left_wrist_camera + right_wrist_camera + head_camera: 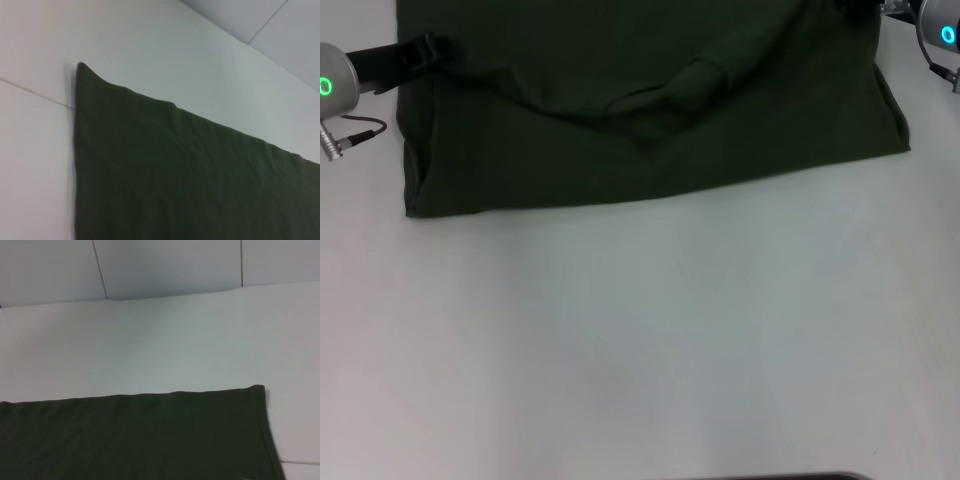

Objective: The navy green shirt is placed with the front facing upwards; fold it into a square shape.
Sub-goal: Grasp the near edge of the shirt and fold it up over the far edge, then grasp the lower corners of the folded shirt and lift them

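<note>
The navy green shirt lies spread over the far part of the white surface, a rumpled ridge across its middle. The left gripper has dark fingers at the shirt's left edge, seemingly touching the cloth; their opening cannot be told. The right gripper hangs beside the far right corner, its fingers unseen.
</note>
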`<act>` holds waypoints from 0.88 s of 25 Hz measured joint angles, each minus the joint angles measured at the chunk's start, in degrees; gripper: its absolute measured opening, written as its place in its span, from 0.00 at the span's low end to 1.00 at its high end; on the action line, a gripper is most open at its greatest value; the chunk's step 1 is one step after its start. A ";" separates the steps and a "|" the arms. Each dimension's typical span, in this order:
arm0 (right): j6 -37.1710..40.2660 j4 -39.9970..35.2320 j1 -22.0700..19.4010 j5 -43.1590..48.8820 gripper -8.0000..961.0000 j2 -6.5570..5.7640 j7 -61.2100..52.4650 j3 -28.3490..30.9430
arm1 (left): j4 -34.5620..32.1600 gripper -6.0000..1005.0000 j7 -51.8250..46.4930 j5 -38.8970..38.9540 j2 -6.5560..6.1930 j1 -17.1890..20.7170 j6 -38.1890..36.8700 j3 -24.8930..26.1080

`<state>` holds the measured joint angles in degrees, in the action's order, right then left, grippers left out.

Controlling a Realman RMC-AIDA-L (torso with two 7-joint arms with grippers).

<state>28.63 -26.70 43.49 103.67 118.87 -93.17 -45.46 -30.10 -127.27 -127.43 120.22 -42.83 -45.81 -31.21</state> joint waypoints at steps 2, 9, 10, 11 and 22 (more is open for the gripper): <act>-0.01 -0.04 0.03 0.61 0.29 -0.41 -1.34 -0.45 | -0.17 0.32 -0.05 -0.02 -0.10 0.14 -0.61 -0.04; 0.84 -0.52 0.30 4.61 0.49 -2.02 -7.98 -1.24 | -0.59 0.58 -1.51 -0.02 -0.92 1.21 -2.73 -0.26; 0.87 -0.52 0.30 4.75 0.51 -2.05 -8.05 -1.27 | -0.62 0.61 -1.57 -0.03 -1.07 1.33 -3.14 -0.26; 0.88 -0.53 0.31 4.86 0.53 -2.09 -8.19 -1.37 | -0.63 0.61 -1.59 -0.06 -1.21 1.44 -3.59 -0.26; 18.19 -12.65 -3.37 24.32 0.64 -5.35 -33.57 -2.29 | -7.88 0.61 -6.10 -0.02 -2.86 6.21 -18.97 -0.14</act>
<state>46.82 -39.35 40.12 127.99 113.51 -126.73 -47.75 -37.98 -133.37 -127.45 117.36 -36.62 -64.78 -31.35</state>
